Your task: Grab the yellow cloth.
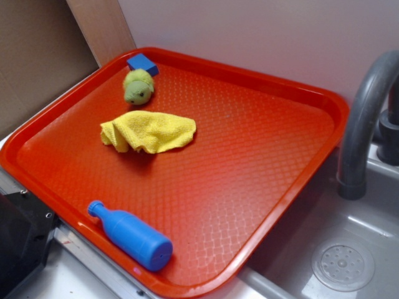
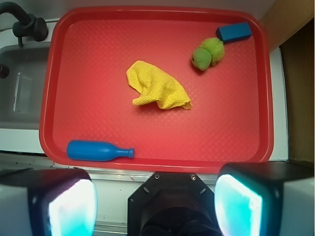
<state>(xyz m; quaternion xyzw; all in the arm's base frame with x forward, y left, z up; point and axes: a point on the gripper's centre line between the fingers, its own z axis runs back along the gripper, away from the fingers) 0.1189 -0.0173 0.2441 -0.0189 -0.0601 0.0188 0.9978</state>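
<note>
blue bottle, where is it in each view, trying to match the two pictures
Exterior: the blue bottle lies at the lower left, along the red tray's near rim.
Wrist: the blue bottle lies at the lower left, cap pointing right.
Shared landmark: the yellow cloth, mid-tray in both.

The tray (image 1: 268, 81) is bright red-orange with a fine diamond-grid texture. On it, the yellow cloth (image 1: 149, 131) shows a nubbly weave, the plush toy (image 1: 138, 87) is yellow-green, and both the bottle (image 1: 132, 236) and block (image 1: 143, 63) are plain blue. The sink (image 1: 349, 249) and faucet (image 1: 365, 118) are grey.
</note>
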